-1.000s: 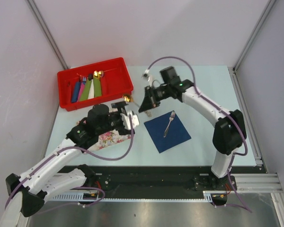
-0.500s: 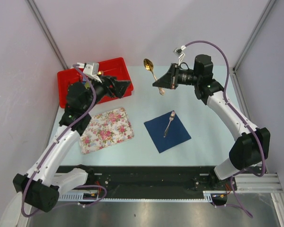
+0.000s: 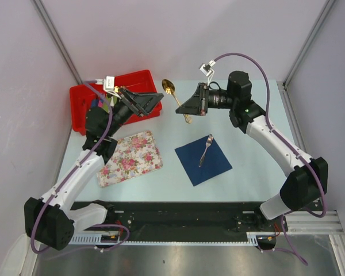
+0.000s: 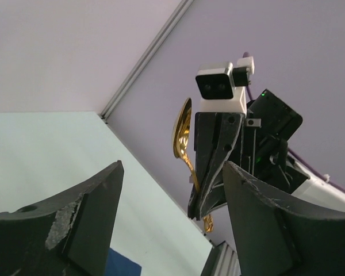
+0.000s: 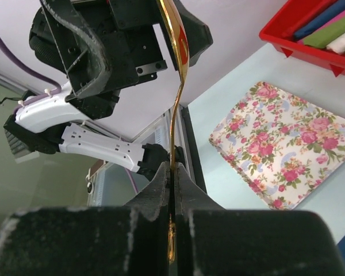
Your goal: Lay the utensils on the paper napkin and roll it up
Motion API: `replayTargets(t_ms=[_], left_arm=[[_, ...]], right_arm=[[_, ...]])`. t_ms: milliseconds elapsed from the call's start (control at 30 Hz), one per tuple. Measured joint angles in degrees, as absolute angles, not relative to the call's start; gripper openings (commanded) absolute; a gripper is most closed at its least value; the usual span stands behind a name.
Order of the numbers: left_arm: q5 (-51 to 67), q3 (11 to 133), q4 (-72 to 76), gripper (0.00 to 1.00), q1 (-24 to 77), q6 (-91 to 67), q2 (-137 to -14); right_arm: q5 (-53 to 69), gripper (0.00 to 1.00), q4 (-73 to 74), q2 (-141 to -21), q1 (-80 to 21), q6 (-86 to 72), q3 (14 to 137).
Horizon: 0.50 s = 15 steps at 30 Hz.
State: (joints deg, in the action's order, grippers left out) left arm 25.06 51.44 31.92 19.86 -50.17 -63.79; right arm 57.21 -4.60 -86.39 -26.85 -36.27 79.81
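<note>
Risk: spoon pinched only by its thin handle in right gripper, held in air between both arms. Could pivot or slip from the pinch, then land off napkin or knock fork lying on it. Right arm raised, pointing at left gripper. Left arm raised too, fingers spread, empty, facing spoon.

- The spoon was lifted higher by the right gripper.
- The left gripper was raised off the floral tray, towards the spoon.
</note>
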Motion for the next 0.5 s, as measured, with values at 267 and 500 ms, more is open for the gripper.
replayTargets(t_ms=[267, 500], left_arm=[[25.06, 51.44, 33.56, 0.63, 21.08, -51.59, -65.21], [25.58, 51.44, 35.97, 0.37, 21.26, -55.75, -66.72]], right_arm=[[58.46, 0.01, -5.39, -86.32, -29.45, -36.03, 79.48], [59.11, 0.02, -6.11, -86.41, -30.94, -35.99, 79.48]])
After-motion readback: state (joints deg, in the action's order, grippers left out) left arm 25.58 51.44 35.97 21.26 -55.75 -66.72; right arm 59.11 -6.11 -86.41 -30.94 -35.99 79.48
